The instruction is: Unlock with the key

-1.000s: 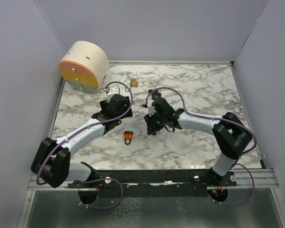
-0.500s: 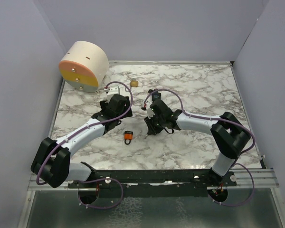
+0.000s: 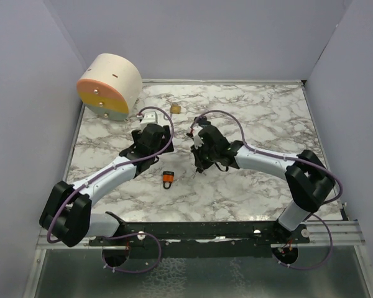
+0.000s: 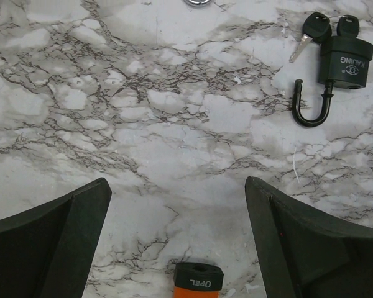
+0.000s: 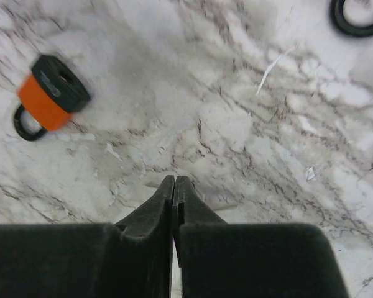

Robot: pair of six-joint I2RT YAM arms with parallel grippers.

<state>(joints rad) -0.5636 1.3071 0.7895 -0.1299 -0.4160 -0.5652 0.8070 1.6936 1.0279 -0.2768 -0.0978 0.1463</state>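
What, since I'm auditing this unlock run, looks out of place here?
The right gripper is shut on nothing over the bare marble table; one key is in the dark padlock's keyhole, the other beside it.

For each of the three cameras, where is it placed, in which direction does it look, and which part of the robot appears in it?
Top external: above and behind the bases, looking down at the marble table; left arm and right arm show.
Left wrist: on the left arm, facing the table; open left pincer shows.
Right wrist: on the right arm, facing the table; shut right pincer shows.
Shared: all three see the orange padlock.
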